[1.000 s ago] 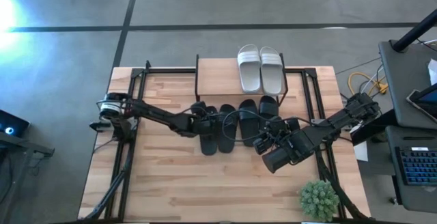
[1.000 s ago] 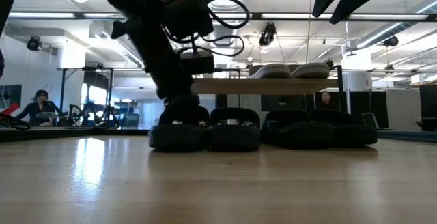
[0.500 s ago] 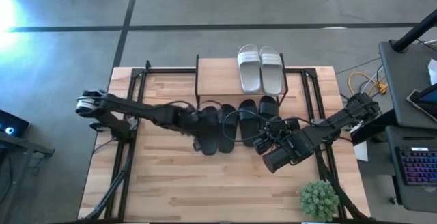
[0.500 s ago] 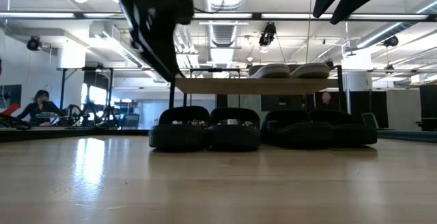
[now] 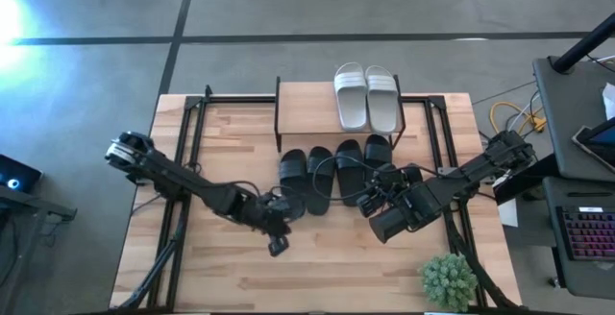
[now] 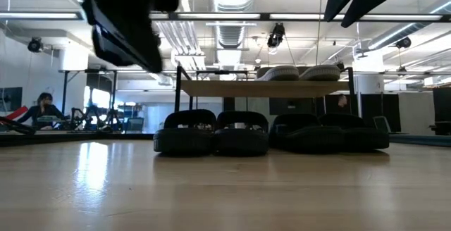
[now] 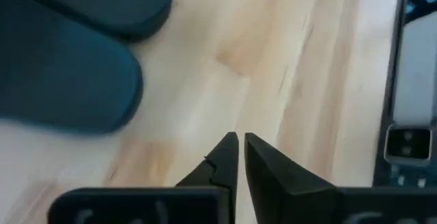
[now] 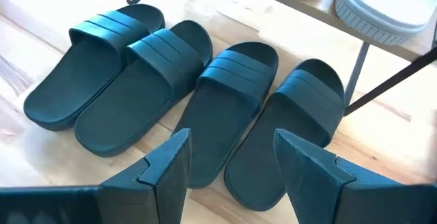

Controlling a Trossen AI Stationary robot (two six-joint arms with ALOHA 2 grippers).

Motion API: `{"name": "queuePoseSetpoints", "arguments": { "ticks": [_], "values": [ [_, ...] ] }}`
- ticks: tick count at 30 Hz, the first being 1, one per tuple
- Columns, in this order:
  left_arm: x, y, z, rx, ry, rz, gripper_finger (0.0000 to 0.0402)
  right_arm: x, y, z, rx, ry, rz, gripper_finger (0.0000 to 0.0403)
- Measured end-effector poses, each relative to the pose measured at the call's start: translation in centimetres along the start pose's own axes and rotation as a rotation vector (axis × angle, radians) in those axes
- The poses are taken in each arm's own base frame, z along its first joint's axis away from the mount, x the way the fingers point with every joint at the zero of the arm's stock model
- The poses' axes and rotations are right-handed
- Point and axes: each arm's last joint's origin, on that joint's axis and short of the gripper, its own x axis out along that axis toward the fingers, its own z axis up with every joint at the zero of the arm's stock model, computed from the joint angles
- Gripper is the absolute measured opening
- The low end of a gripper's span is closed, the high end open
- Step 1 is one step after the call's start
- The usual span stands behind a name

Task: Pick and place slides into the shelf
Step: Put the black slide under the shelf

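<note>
Four black slides [image 5: 334,173] side by side in front of shelf [image 5: 306,107], heels toward arms. Right tool [image 8: 229,161] nearer, half open, empty. Left tool [image 7: 237,147] nearly closed, empty, over bare desk [image 5: 336,262].

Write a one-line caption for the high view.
Four black slides in front of the shelf, two white slides on top, both arms nearby.

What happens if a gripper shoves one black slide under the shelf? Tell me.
The black slide lies flat on its wide sole, so it would probably skid, not tip or roll. It touches its neighbour, so that one likely shifts too. The ridged strap looks like soft foam, probably light.
</note>
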Motion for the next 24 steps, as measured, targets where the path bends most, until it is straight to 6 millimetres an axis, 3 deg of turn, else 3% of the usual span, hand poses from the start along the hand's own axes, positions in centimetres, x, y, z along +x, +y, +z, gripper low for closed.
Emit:
{"name": "queuePoseSetpoints", "arguments": {
  "ticks": [6, 13, 18, 24],
  "values": [
    [4.1, 0.3, -0.8, 0.077, 0.004, 0.086, 0.0013, 0.0, 0.0, 0.0, -0.017, -0.014, -0.002, 0.0201],
    [6.4, 1.5, -1.2, 0.169, 0.046, 0.163, 0.0013, 0.0, 0.0, 0.0, -0.052, -0.015, -0.004, 0.0201],
    [7.9, 3.5, -0.2, 0.261, 0.073, 0.217, 0.0013, 0.0, -0.1, 0.1, -0.06, -0.023, -0.01, 0.0201],
    [8.1, 6.3, 2.1, 0.284, 0.034, 0.312, 0.0013, 0.0, -0.2, 0.0, -0.069, -0.021, -0.022, 0.0201]
  ]
}}
